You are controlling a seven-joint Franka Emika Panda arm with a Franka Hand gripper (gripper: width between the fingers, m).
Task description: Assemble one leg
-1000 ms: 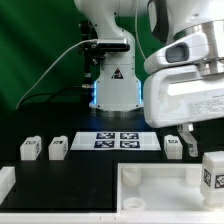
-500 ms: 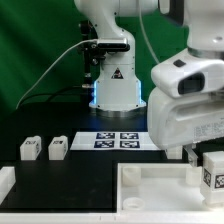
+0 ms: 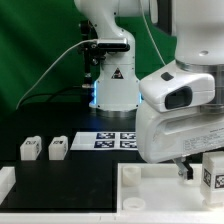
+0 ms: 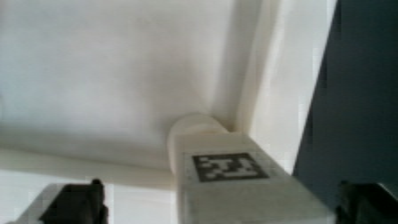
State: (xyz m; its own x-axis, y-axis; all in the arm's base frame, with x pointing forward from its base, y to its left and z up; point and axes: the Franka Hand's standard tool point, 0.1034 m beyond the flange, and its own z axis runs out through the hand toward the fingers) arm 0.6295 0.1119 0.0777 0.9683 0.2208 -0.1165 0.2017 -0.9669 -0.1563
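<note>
A leg (image 3: 213,172), a small white block with a black-and-white tag, stands upright in the near corner of the large white rimmed panel (image 3: 150,190) at the exterior view's right. My gripper (image 3: 188,168) hangs low just beside it, its white body hiding much of the area. In the wrist view the same leg (image 4: 222,165) sits between my two dark fingertips (image 4: 71,203), which stand wide apart on either side without touching it. My gripper (image 4: 217,208) is open. Two more legs (image 3: 30,149) (image 3: 58,148) lie on the black table at the left.
The marker board (image 3: 115,140) lies behind the panel, partly hidden by my arm. The robot base (image 3: 113,85) stands behind it. A white part (image 3: 5,181) sits at the left edge of the table.
My gripper has come down and moved toward the exterior view's left, now low over the panel next to the tagged leg. The legs have not moved.
</note>
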